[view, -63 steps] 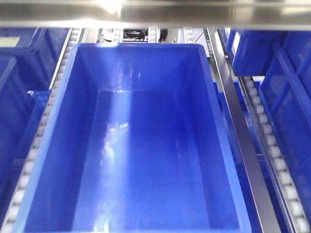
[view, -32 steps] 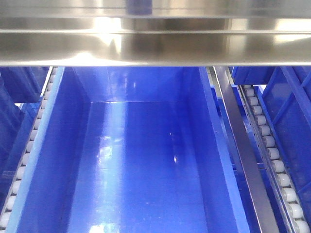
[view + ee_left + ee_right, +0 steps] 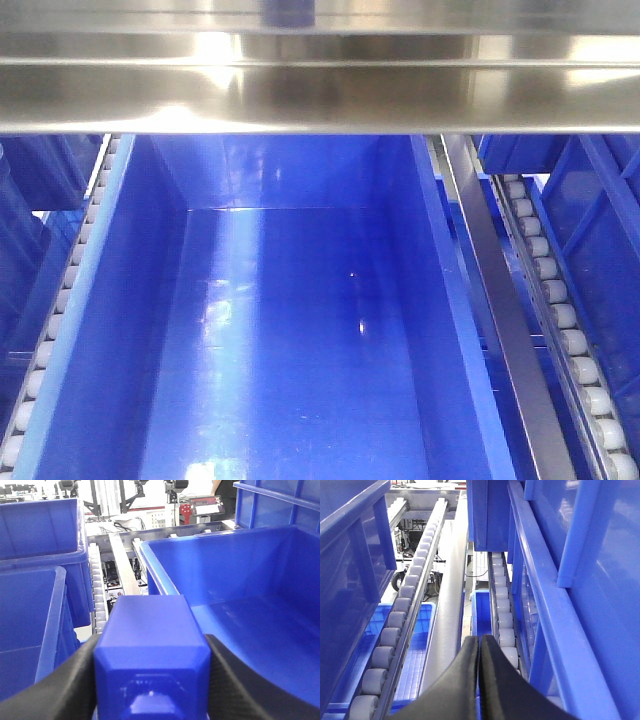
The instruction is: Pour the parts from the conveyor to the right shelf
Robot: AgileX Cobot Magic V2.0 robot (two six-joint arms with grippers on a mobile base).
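**Shelf tier: left arm has the part at the bin edge**

Workshop behind the rack, seen from the left wrist: machine frames and a red-framed screen. Right shelf fills the front view, with its steel crossbeam across the far end of the centre bin.

Clearance: white roller tracks run along both long sides of the centre bin. A steel rail sits between its right wall and the right-hand track. More blue bins sit past each track. Neighbouring bin stands left of it, across the left track.

Contents: centre bin floor shows only glare.

Left gripper is clamped on the blue part, black fingers pressed against both its sides. Part sits just left of the centre bin's left rim, in line with the track. Can't tell its height against the rim.

Right gripper: fingers pressed together, nothing between them. It points along the rail right of the centre bin.
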